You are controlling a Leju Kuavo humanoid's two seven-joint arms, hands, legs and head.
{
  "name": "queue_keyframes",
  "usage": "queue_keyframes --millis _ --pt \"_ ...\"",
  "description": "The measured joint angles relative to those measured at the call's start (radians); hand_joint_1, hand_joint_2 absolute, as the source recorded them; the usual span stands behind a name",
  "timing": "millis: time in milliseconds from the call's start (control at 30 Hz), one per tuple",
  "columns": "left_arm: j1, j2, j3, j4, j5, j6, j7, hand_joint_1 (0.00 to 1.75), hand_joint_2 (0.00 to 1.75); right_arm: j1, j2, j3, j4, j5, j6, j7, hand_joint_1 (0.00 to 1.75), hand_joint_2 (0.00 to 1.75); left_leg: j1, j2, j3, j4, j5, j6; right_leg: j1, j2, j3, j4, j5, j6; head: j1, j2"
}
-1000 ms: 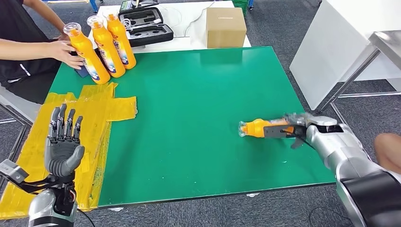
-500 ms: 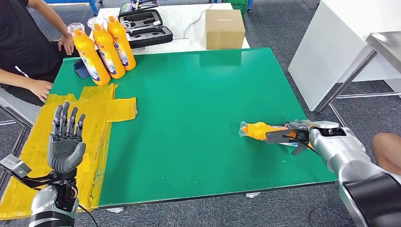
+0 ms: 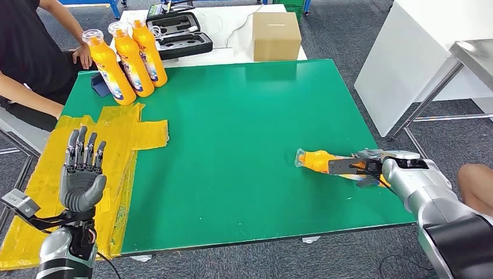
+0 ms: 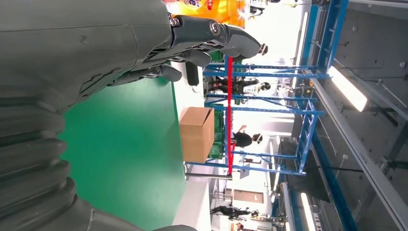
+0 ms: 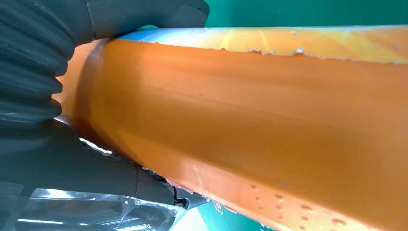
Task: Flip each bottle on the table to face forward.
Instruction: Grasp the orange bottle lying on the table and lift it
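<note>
— Where's the bottle?

— I see the orange bottle (image 3: 317, 159) lying flat near the four o'clock edge of the green table (image 3: 244, 116), long axis running three to nine, cap end at nine. My right hand (image 3: 356, 165) has its fingers clamped round the body from the three o'clock end.

— And the other hand?

— The left hand (image 3: 81, 174) hangs at eight o'clock, fingers apart, holding nothing, well away. I'd judge the flip is the right's job.

Right hand (image 3: 363, 167) covered most of the lying bottle (image 3: 317, 160); label side could not be told. Right wrist view: bottle (image 5: 269, 120) ran off the frame edge. Labels on three standing bottles (image 3: 131, 55) too small to read.
</note>
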Motion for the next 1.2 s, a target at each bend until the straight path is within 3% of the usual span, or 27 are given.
queue_keyframes --millis 233,400,533,833,1200 --pt "-0.003 0.0 0.0 0.002 0.001 0.0 0.0 0.0 1.75 0.004 0.0 -0.005 0.0 -0.021 -0.017 0.0 1.75 1.75 0.0 0.0 0.001 0.0 0.0 0.0 0.0 0.0 0.002 0.0 0.0 0.0 0.0 0.0" --pt "0.019 0.004 0.0 0.002 0.014 -0.015 0.047 0.0 1.75 0.026 0.018 -0.059 -0.008 -0.14 -0.152 -0.014 1.75 1.75 0.0 0.001 -0.001 -0.001 0.0 0.0 0.0 0.001 0.002 0.001 0.001 -0.001 0.0 0.0" --pt "0.072 -0.005 -0.021 -0.004 0.046 -0.062 0.079 0.0 1.75 0.064 0.099 -0.153 -0.067 -0.306 -0.312 -0.068 1.75 1.75 0.0 0.009 -0.005 0.0 0.0 0.0 0.0 0.007 -0.006 0.001 0.004 -0.002 -0.001 0.0" --pt "0.095 -0.107 -0.199 0.024 0.019 -0.012 0.046 0.0 1.75 0.173 0.342 -0.305 -0.4 -0.589 -0.33 -0.139 1.75 1.75 0.003 0.004 -0.014 0.0 0.002 -0.001 0.002 0.003 -0.013 0.002 0.004 -0.004 0.0 0.0" --pt "0.096 -0.135 -0.285 0.024 -0.018 0.026 0.031 0.0 1.75 0.27 0.437 -0.317 -0.617 -0.636 -0.33 -0.142 1.75 1.75 0.002 0.003 -0.017 0.0 0.002 -0.001 0.001 0.003 -0.015 0.002 0.003 -0.002 0.0 0.0"
